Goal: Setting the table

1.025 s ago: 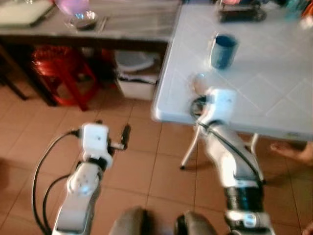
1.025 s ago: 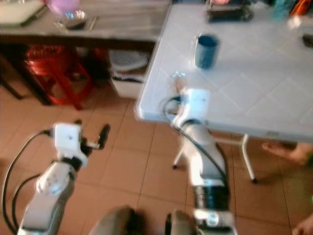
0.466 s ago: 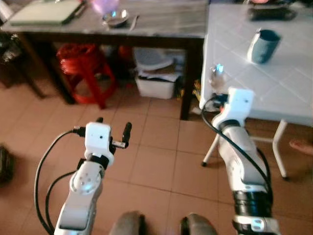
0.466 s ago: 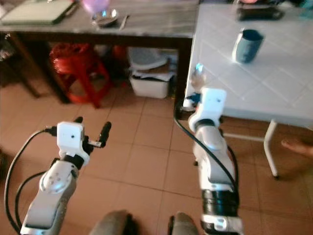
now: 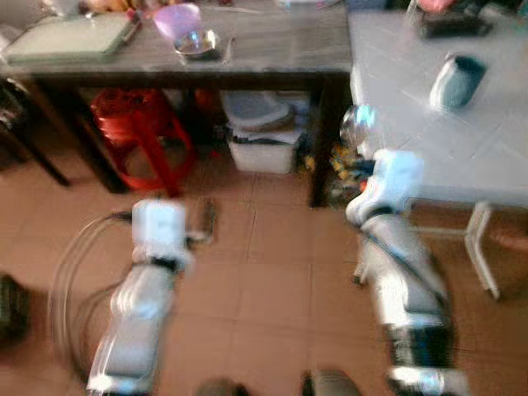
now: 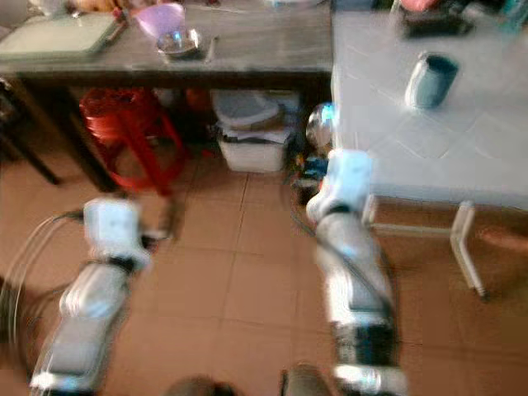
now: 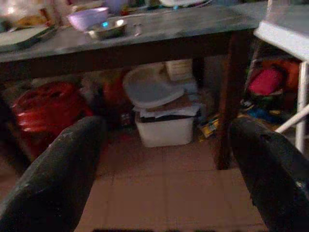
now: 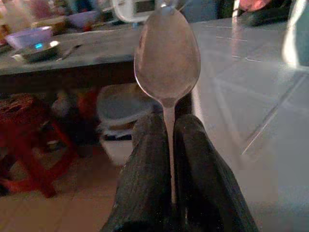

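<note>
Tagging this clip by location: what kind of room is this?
Probably a home kitchen or dining area. A dark wooden table holds a purple plastic bowl and a small steel bowl; a white tiled-top table carries a blue mug; the floor is terracotta tile.

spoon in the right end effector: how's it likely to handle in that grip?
The spoon looks like metal, so probably stiff and light. The right end effector pinches only its thin handle, bowl standing upright above, so it may pivot or slip. Its glossy surface suggests it is slippery.
</note>
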Robot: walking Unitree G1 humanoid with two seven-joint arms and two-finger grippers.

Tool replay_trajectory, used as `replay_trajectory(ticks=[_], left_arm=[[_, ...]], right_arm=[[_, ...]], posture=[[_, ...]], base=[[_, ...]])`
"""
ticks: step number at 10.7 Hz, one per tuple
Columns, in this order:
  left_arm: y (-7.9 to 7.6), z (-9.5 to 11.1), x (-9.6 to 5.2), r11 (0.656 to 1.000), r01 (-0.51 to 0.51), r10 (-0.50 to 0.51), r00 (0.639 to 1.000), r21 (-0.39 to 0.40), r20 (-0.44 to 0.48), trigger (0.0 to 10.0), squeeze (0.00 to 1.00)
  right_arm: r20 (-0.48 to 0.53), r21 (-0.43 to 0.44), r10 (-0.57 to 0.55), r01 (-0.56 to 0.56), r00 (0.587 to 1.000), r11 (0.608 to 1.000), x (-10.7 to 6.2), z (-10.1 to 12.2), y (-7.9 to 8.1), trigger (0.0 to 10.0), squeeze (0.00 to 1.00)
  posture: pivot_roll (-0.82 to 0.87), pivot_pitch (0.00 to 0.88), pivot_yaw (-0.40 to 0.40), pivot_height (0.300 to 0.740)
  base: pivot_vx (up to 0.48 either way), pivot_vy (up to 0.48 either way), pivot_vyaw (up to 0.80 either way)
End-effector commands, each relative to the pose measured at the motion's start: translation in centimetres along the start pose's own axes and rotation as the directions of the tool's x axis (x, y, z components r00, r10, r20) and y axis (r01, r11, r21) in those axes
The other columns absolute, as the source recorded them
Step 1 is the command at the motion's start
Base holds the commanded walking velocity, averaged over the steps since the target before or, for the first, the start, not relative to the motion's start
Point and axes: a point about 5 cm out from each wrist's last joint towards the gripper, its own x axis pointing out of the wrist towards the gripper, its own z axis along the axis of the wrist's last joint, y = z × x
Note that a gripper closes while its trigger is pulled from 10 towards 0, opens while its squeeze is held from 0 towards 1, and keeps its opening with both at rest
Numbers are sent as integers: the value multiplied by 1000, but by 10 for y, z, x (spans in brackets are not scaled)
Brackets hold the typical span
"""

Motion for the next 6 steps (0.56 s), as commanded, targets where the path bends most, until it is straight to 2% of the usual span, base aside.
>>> replay_trajectory(ticks=[1,2,3,4,6], left_arm=[[9,-2,-2,999,-26,26,1000,25,-5,10000,0],[9,-2,-3,999,-26,26,1000,20,-4,10000,0],[8,-3,-3,1000,-25,25,1000,13,-8,10000,0],[8,-3,-3,1000,-27,27,1000,11,-10,10000,0],[7,-3,-2,999,-17,18,1000,29,-10,10000,0]], right_arm=[[32,13,36,-36,999,999,1,7,12,0,0],[31,13,38,-38,999,999,0,6,11,0,0],[27,17,61,-61,998,998,-3,4,12,627,0],[19,11,65,-65,998,998,-6,1,12,10000,0],[16,12,59,-59,998,998,-7,1,12,10000,0]], posture=[[-9,94,73,740],[-9,94,71,740],[-8,93,70,740],[-9,93,71,740],[-14,97,75,740]], base=[[442,0,0],[442,0,0],[431,0,0],[326,352,0],[274,396,0]])
